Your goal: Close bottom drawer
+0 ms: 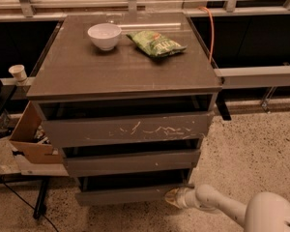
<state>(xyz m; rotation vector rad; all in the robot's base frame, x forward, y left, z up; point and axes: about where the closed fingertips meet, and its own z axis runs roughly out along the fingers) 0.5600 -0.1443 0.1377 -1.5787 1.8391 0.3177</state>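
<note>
The bottom drawer [125,195] is the lowest of three in a grey-brown cabinet. Its narrow plain front panel stands out a little from the cabinet, with a dark gap above it. My gripper [172,197] is low at the bottom right, on a white arm coming in from the right. Its tip is against the right end of the bottom drawer's front. Above are a narrow middle drawer front [133,162] and a taller top drawer front [130,129] with white scratches, both also standing out.
A white bowl [104,36] and a green chip bag [156,43] lie on the cabinet top [77,71]. A cardboard box [29,139] sits left of the cabinet, a paper cup [18,73] above it. Speckled floor [251,153] lies to the right.
</note>
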